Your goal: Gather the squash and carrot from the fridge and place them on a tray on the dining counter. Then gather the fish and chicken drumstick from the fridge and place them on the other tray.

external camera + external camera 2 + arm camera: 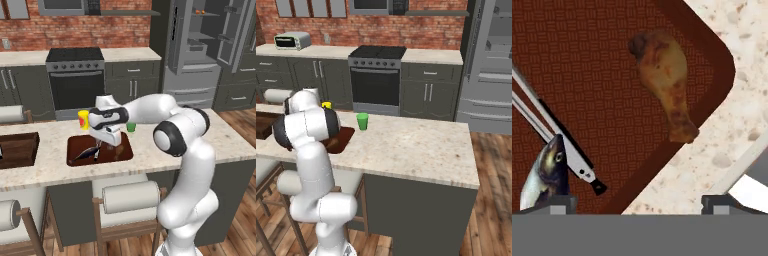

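A dark brown tray [602,65] lies on the dining counter [165,150]. On it rests the chicken drumstick [664,80], its bone end reaching over the tray's rim. The fish [547,172] lies on the same tray, head up beside my left fingertip. My gripper [639,202] hovers just above the tray's edge, open, with nothing between its fingers. From the left base view the gripper [101,144] points down over that tray [125,152] beside the fish [86,154]. The other tray [20,150] sits further left. Squash and carrot are out of view.
A thin white and black bar [562,137] lies across the tray next to the fish. A green cup [131,127] and a yellow item [83,120] stand behind the tray. Stools [130,197] line the counter's near side. The fridge [200,45] stands open at the back right.
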Tool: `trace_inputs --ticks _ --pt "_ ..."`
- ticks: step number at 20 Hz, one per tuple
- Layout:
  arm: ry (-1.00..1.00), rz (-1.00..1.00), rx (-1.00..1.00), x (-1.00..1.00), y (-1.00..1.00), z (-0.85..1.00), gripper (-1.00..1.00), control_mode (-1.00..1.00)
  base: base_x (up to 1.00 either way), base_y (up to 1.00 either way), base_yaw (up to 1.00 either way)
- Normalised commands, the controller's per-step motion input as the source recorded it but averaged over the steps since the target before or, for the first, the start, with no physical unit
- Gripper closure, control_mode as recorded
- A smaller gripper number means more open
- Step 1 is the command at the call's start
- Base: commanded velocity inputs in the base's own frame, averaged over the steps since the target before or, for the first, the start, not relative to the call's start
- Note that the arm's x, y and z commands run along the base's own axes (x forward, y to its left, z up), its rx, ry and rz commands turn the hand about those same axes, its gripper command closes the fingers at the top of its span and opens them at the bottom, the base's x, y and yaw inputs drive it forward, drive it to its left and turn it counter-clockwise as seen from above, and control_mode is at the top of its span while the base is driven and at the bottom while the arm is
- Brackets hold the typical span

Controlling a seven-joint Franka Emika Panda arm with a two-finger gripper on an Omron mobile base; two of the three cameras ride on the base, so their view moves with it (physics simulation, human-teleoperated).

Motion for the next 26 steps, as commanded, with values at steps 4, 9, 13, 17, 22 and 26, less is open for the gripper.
trace_inputs --ticks 4,9,13,17,22,26 --pt "-0.07 0.09 0.0 -0.75 -0.7 0.37 -1.0 -1.0 0.0 0.0 0.0" --pt "-0.07 0.11 0.01 -0.71 -0.88 0.36 -1.0 -1.0 0.0 0.0 0.0" --pt "-0.07 0.16 0.04 -0.71 -0.92 0.28 -1.0 -1.0 0.0 0.0 0.0" --pt "-0.09 0.18 0.03 -0.69 -0.8 0.23 -1.0 -1.0 0.0 0.0 0.0" --pt "-0.12 0.17 0.0 -0.76 -0.62 0.13 -1.0 -1.0 0.0 0.0 0.0" --pt "-0.13 0.15 0.0 -0.71 -0.53 0.12 -1.0 -1.0 0.0 0.0 0.0"
